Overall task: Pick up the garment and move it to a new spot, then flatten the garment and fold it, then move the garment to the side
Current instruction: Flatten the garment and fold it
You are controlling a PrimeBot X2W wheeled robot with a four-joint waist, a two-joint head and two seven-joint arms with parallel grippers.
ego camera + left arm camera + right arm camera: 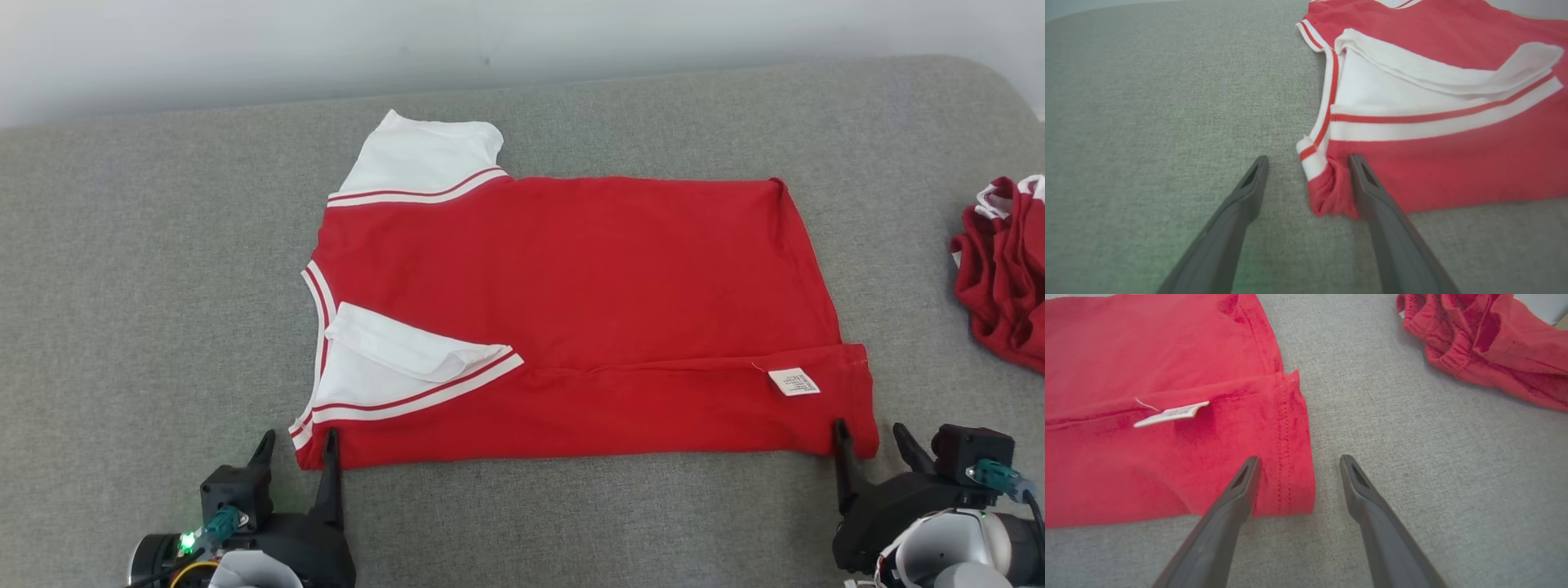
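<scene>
Left fingers [330, 478] and right fingers [842, 461] spread — straddling garment [571, 278] corners.

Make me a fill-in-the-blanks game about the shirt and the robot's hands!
The garment lying flat is mostly ____ in colour.
Its sleeves are ____.
The left gripper and right gripper both stand ____ at its near corners.
The crumpled cloth lies on the robot's ____ side.
Missing words: red; white; open; right.
</scene>
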